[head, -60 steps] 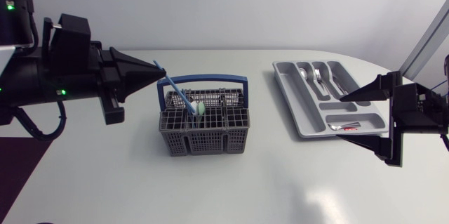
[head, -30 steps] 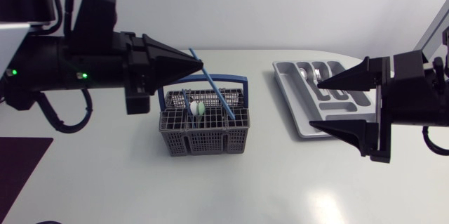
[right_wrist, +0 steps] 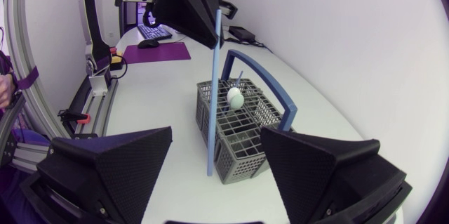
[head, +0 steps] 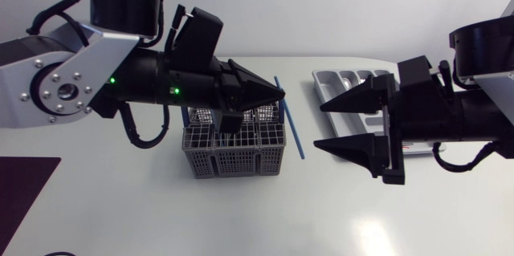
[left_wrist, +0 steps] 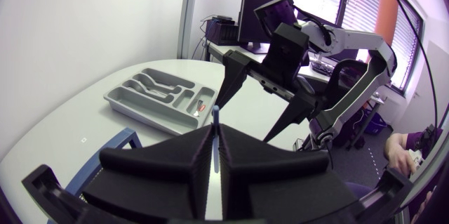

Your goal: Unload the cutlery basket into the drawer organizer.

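Observation:
My left gripper (head: 278, 95) is shut on a thin blue stick (head: 294, 129), which hangs slanting beside the right end of the grey cutlery basket (head: 233, 150) with its blue handle. In the left wrist view the stick (left_wrist: 216, 122) stands up between the shut fingers of the left gripper (left_wrist: 215, 134). My right gripper (head: 319, 126) is open, its fingertips just right of the stick. In the right wrist view the stick (right_wrist: 213, 90) hangs upright ahead of the right gripper (right_wrist: 216, 136), with the basket (right_wrist: 242, 129) behind. A white-green piece (right_wrist: 235, 97) stays in the basket.
The grey drawer organizer (head: 331, 80) lies at the back right, mostly hidden behind my right arm. In the left wrist view the organizer (left_wrist: 126, 99) holds some metal cutlery. A dark purple mat (head: 20, 188) lies at the table's left edge.
My left arm has swung right and lifted the blue stick out of the basket. My right arm has moved left from the organizer toward the stick, fingers still apart.

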Controlling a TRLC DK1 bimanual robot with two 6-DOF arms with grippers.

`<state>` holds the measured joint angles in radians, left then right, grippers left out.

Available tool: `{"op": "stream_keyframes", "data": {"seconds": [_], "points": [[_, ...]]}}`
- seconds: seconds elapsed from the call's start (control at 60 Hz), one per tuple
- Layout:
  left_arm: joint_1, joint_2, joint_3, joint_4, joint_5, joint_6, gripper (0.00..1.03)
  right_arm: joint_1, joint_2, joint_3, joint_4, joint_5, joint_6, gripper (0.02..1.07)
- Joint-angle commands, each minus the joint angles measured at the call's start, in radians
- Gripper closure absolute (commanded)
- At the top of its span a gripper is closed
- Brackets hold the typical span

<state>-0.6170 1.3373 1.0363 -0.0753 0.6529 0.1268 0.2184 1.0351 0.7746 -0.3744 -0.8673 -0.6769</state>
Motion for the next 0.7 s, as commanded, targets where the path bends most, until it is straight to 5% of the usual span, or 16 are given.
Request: {"op": "stream_keyframes", "data": {"seconds": [0.0, 0.533, 0.683], "points": [[-0.015, 0.030, 0.048, 0.020, 0.004, -0.032, 0.93, 0.024, 0.031, -0.026, 0.022, -0.002, 0.043, 0.27], [-0.018, 0.063, 0.076, 0.034, 0.005, -0.056, 0.93, 0.062, 0.105, -0.037, 0.127, -0.002, 0.089, 0.70], [-0.018, 0.065, 0.082, 0.035, 0.005, -0.062, 0.93, 0.075, 0.115, -0.040, 0.135, 0.001, 0.094, 0.72]]}}
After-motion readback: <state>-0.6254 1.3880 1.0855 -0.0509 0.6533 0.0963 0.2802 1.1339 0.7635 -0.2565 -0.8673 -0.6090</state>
